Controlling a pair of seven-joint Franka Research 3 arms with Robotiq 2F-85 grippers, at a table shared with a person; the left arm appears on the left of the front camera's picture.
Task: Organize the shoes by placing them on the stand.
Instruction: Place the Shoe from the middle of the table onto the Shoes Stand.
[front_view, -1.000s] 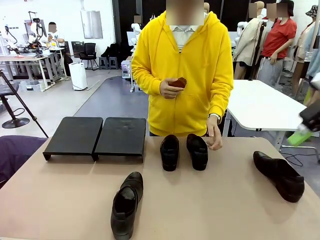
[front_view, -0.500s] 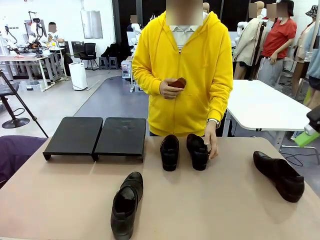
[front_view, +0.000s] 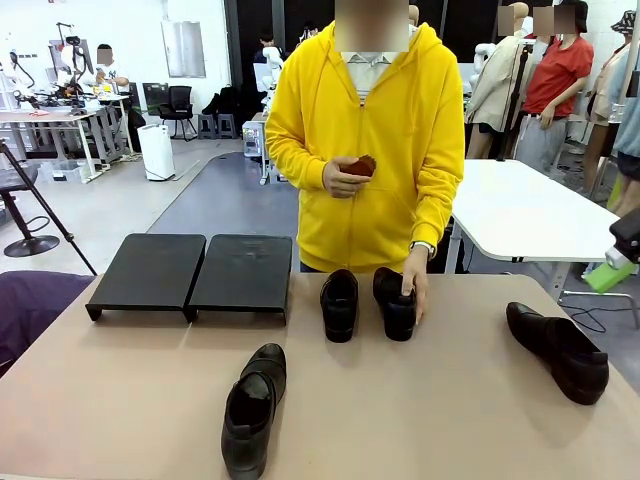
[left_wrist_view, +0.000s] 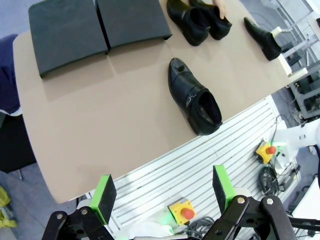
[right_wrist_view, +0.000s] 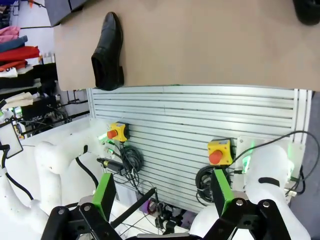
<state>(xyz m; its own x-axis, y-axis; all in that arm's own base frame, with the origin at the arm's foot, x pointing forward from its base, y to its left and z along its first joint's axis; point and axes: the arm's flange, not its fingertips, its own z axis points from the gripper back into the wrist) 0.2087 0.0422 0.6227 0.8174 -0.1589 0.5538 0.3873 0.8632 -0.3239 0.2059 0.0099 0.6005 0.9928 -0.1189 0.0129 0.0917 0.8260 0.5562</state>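
Four black shoes (left_wrist_view: 192, 100) sit on the tan table (front_view: 450, 420), all off the black stand (front_view: 190, 272) at the far left. One long shoe (front_view: 252, 410) lies near the front and the other long shoe (front_view: 558, 350) is off to the right, while the person's hand (front_view: 413, 288) is curled around the right loafer (front_view: 396, 302), just beside the left loafer (front_view: 339, 303) in the middle. Both the left gripper (left_wrist_view: 162, 192) and the right gripper (right_wrist_view: 162, 192) have their fingers spread wide and hold nothing.
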